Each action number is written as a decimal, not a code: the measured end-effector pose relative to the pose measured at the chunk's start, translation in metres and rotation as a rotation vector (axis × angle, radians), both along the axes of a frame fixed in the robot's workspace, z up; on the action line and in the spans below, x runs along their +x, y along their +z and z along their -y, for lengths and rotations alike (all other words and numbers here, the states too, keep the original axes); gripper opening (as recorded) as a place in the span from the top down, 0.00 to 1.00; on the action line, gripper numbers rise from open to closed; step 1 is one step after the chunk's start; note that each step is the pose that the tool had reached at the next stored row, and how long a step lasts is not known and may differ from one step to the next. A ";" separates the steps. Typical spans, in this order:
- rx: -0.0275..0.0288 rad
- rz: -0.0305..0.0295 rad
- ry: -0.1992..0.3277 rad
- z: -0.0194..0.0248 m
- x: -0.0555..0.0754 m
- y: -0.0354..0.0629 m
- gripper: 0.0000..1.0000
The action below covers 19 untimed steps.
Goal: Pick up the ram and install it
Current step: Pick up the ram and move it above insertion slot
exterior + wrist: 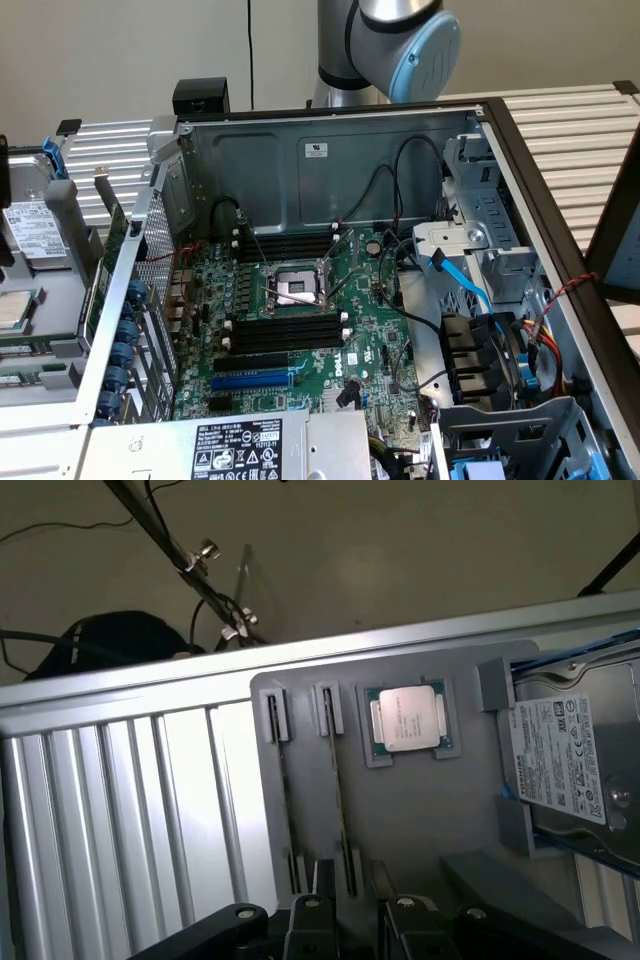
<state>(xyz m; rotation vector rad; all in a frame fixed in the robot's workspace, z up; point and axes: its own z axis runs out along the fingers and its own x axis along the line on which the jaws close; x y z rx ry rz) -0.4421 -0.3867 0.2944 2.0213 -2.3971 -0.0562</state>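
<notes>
Hovering near ram, end effector spread

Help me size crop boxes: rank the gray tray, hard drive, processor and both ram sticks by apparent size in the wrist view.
1. Gray tray
2. Hard drive, partly out of frame
3. Processor
Unranked: ram stick nearer the processor and farther ram stick, edge-on slivers, alike; longer yet thinner than the processor.
</notes>
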 end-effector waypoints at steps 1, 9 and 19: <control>-0.0001 -0.0001 0.000 0.0000 0.000 -0.0012 0.73; 0.0000 0.0000 0.000 0.0000 -0.002 -0.0152 0.73; -0.0001 0.0000 0.000 0.0000 -0.011 -0.0265 0.73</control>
